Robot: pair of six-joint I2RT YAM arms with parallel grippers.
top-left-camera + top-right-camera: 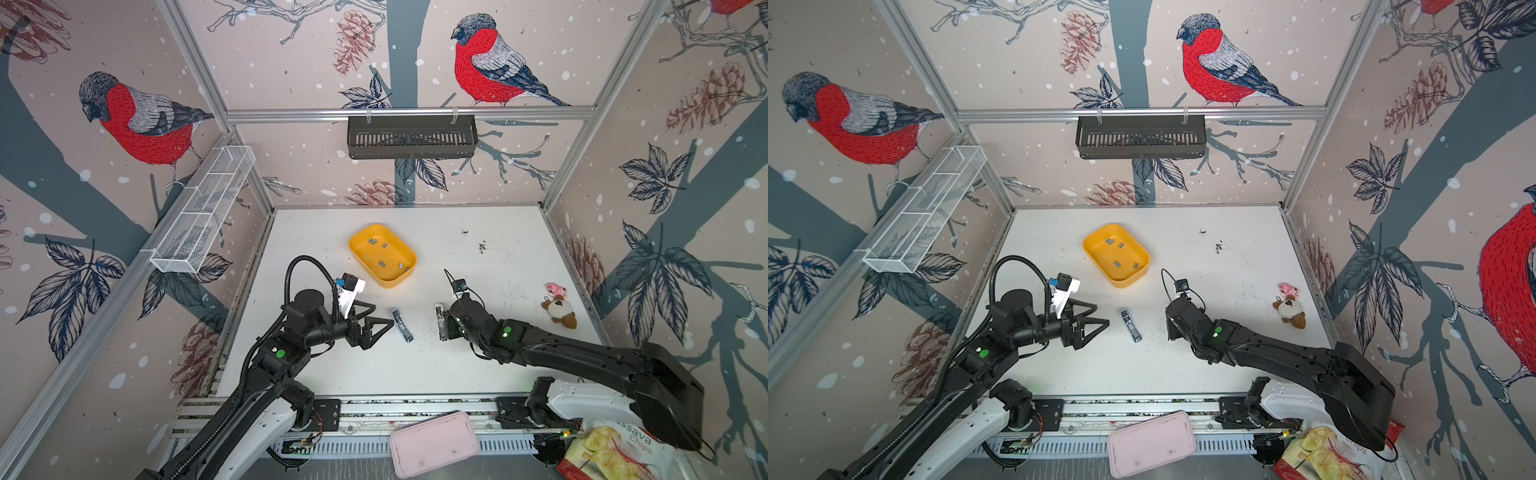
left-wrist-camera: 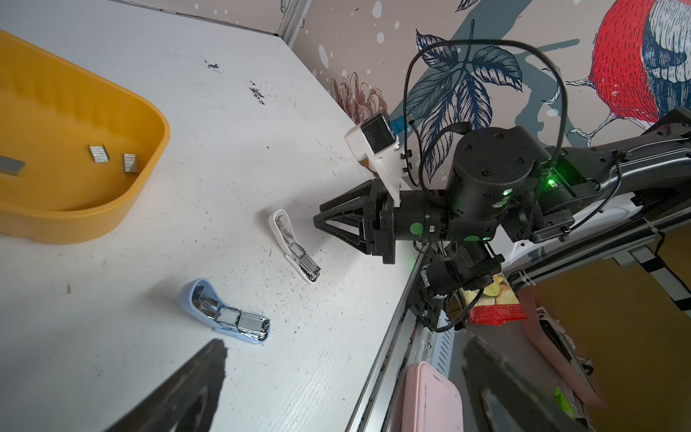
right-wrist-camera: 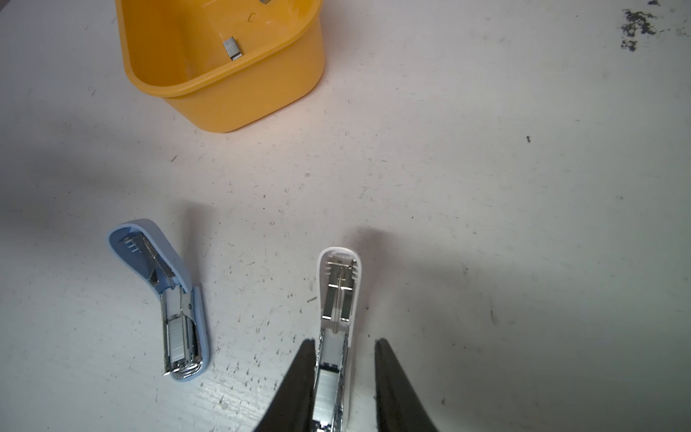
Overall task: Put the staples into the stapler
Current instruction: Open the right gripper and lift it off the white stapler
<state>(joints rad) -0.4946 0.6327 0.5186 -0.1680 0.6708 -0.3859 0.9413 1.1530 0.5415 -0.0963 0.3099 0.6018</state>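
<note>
above the loaded white plastic mini stapler (image 3: 338, 295), right gripper (image 3: 344, 342) fingers (image 3: 396, 381) stand parted, unclamped; left gripper (image 1: 384, 316) open, empty. next, judged: shut lid.

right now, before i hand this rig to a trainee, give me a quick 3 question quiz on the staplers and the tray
1. True or false: the blue stapler and the white stapler both lie opened out on the table.
2. Which one lies between the fingers of the right gripper? A the blue stapler, B the white stapler, C neither.
3. In what do the loose staples lie?

Key: 1 true. 2 C. 3 the yellow tray.
</note>
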